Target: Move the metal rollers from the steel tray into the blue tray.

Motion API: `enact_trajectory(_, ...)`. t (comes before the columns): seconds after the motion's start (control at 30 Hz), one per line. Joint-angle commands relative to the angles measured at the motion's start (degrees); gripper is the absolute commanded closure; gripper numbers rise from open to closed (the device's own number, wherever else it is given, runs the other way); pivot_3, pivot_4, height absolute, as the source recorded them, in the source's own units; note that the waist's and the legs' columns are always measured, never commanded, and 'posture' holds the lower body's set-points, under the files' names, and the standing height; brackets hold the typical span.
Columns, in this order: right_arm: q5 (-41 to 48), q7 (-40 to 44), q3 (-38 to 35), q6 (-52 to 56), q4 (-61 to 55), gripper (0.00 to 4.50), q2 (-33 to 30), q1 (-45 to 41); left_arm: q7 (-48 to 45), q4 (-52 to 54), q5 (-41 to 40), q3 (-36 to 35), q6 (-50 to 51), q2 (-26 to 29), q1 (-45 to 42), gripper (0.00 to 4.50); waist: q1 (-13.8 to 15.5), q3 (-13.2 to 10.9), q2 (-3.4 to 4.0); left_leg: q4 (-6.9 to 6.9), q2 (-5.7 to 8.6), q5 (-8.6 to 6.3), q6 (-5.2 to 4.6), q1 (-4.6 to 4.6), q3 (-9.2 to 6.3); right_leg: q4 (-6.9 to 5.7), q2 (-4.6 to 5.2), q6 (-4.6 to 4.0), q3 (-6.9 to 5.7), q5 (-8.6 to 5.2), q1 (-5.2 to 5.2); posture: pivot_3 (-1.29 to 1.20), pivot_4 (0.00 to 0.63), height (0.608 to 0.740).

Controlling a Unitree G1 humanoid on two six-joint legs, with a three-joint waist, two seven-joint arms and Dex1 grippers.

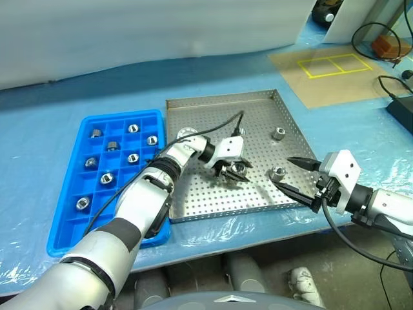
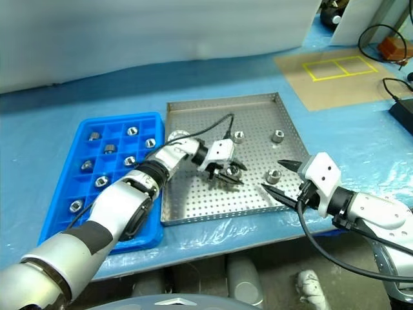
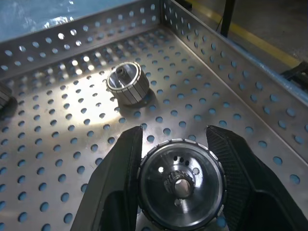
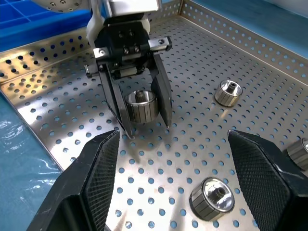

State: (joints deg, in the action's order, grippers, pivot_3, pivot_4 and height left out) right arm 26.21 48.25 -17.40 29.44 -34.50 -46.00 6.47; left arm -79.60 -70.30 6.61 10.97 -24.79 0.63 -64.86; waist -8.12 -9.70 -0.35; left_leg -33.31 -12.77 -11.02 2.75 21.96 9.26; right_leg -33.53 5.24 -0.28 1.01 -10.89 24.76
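Left wrist view: left gripper (image 3: 180, 185) clamped on a roller (image 3: 182, 182) by its ribbed sides, over the steel tray (image 3: 250, 72); looks small, rigid, dense, slick; side grip suits. Right wrist view: right gripper (image 4: 185, 173) wide, empty. Left eye view: blue tray (image 1: 64, 223) alongside, partly filled; perforated floor, blue-covered bench (image 1: 39, 129).

Steel tray (image 1: 193, 206) sits mid-table, the blue tray (image 1: 68, 236) touching its left rim. Eight metal rollers (image 1: 133, 128) lie in separate compartments of the blue tray. On the steel tray: one roller (image 1: 278, 134) toward the far right, one (image 1: 277, 173) nearer the front right. Left gripper (image 1: 231, 172) hangs over the tray's middle with a roller (image 4: 141, 106) between its fingers. Right gripper (image 1: 292, 175) hovers over the front right corner.
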Motion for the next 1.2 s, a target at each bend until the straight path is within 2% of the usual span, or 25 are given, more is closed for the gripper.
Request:
enact_trajectory(0.03, 0.9, 1.7, 1.6, -0.9, 1.8, 0.82, -1.2, -4.0, -4.5, 5.8, -4.8, -3.1, 1.9, 2.9, -1.5, 2.74, 0.1, 0.0, -0.01, -0.02, 0.0, -0.01, -0.02, 0.0, 0.02, 0.0, 0.02, 0.0, 0.01, 0.0, 0.0, -0.46, 0.15, 0.74)
enact_trajectory(0.33, -1.7, 7.1, 13.1, -5.8, 13.5, 0.82, 1.1, -18.7, -5.7, 17.8, -11.3, -7.7, 12.9, 14.3, -1.9, 2.74, 3.8, 0.0, 0.01, 0.03, -0.06, 0.01, -0.01, -0.19, 0.08, -0.26, -0.01, -0.01, 0.02, 0.01, 0.07, -0.27, 0.15, 0.74)
enact_trajectory(0.5, -4.3, 11.4, 20.5, -10.6, 22.4, 0.82, 5.7, -29.1, -3.5, 24.0, -12.4, -9.3, 18.6, 21.8, 1.1, 2.74, 6.4, 0.0, 0.0, 0.03, -0.09, 0.02, -0.01, -0.18, 0.21, -0.4, -0.02, -0.04, 0.06, 0.03, 0.21, -0.15, 0.15, 0.74)
enact_trajectory(0.67, -6.4, 15.3, 25.0, -15.4, 31.3, 0.82, 10.9, -37.1, -2.9, 35.8, -15.2, -10.3, 27.5, 28.3, 7.2, 2.74, 9.5, 0.0, -0.01, 0.02, -0.1, 0.07, 0.07, -0.19, 0.25, -1.16, 0.05, -0.25, 0.06, -0.11, 0.5, -0.03, 0.15, 0.74)
enact_trajectory(0.83, -7.9, 18.7, 27.6, -19.7, 38.6, 0.82, 14.8, -42.0, -1.6, 54.6, -23.2, -13.5, 45.1, 35.1, 16.5, 2.74, 12.2, 0.0, -0.02, 0.08, -0.47, 0.31, 0.51, -0.12, 0.22, -1.28, -0.04, -0.34, 0.0, -0.17, 0.56, 0.06, 0.15, 0.74)
enact_trajectory(0.97, -8.2, 21.2, 29.5, -21.4, 40.7, 0.82, 17.8, -43.4, 1.8, 67.0, -31.0, -17.9, 59.6, 39.9, 24.2, 2.74, 12.9, 0.0, -0.02, 0.15, -0.83, 0.41, 0.83, -0.1, 0.19, -1.38, -0.25, -0.48, -0.19, -0.26, 0.58, 0.09, 0.15, 0.74)
enact_trajectory(1.07, -8.6, 22.6, 30.9, -22.3, 41.5, 0.82, 19.7, -44.1, 4.4, 72.4, -32.9, -19.9, 64.2, 43.0, 31.3, 2.74, 13.5, 0.0, -0.01, 0.26, -0.95, 0.44, 1.11, -0.1, 0.14, -1.42, -0.33, -0.51, -0.7, -0.28, 0.58, 0.12, 0.15, 0.74)
enact_trajectory(1.2, -9.0, 23.6, 31.2, -23.2, 42.8, 0.82, 21.1, -45.0, 6.9, 77.9, -34.0, -22.4, 65.3, 46.6, 40.7, 2.74, 13.5, 0.0, -0.01, 0.33, -0.96, 0.54, 1.32, -0.11, 0.04, -1.42, -0.34, -0.5, -0.82, -0.29, 0.58, 0.13, 0.15, 0.74)
